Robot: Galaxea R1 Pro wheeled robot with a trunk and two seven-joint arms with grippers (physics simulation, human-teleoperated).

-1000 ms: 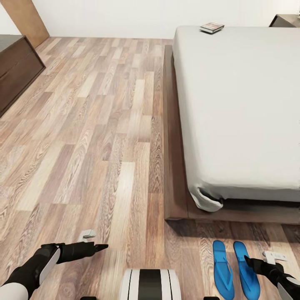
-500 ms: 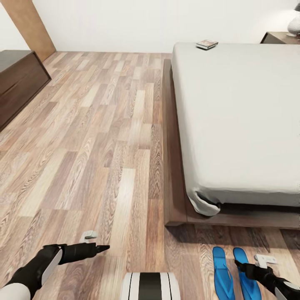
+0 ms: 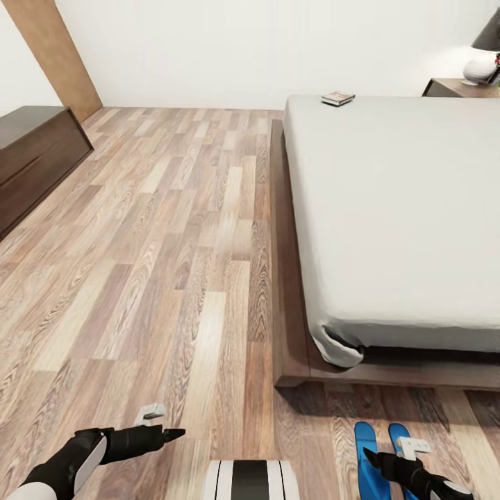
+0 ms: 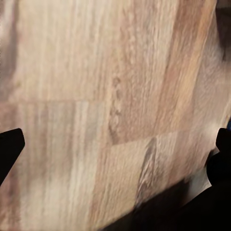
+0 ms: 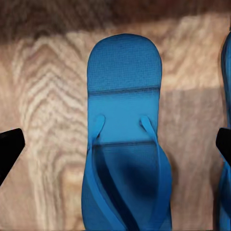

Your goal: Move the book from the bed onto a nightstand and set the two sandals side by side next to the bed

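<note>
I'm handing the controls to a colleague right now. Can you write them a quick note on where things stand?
Left gripper: jaws open, empty, over bare floor.
Right gripper: jaws open, empty, over the sandals.
Sandals: both lie side by side on the floor at the foot of the bed; that part looks done.
Book: on the far end of the mattress, untouched.
Nightstand: beyond the bed's far right corner, carrying a lamp.
Left: carry the book to the nightstand.

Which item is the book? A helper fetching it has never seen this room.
Find the large bed with its pale mattress. At its far end, near the corner towards the open floor, lies the book, the single small dark flat thing on that plain surface.
</note>
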